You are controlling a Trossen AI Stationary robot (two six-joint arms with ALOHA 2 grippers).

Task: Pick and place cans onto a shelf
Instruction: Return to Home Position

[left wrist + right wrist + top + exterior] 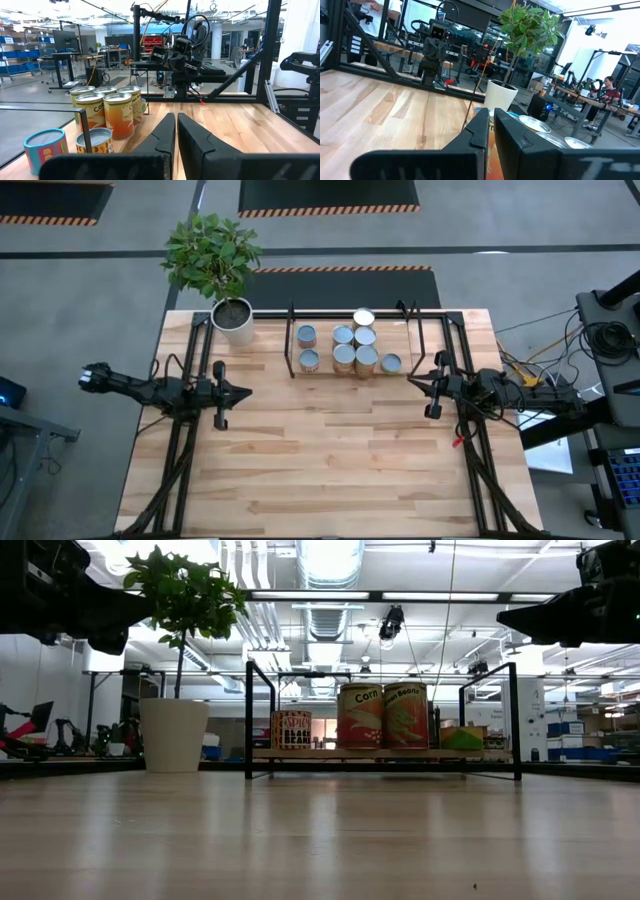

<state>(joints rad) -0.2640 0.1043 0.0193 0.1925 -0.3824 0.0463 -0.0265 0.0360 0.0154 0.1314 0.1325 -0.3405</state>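
Left hand (247, 391), mine: pressed together, empty, raised above the tabletop (320, 460), off the left front corner of the shelf (325, 345). My right hand (410, 383): pressed together, empty, just off its right front corner. Eight cans (345, 357) stand on the shelf.

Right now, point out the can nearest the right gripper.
The rightmost can, standing alone at the right end of the group. Every other can sits farther left, so farther from the right gripper.
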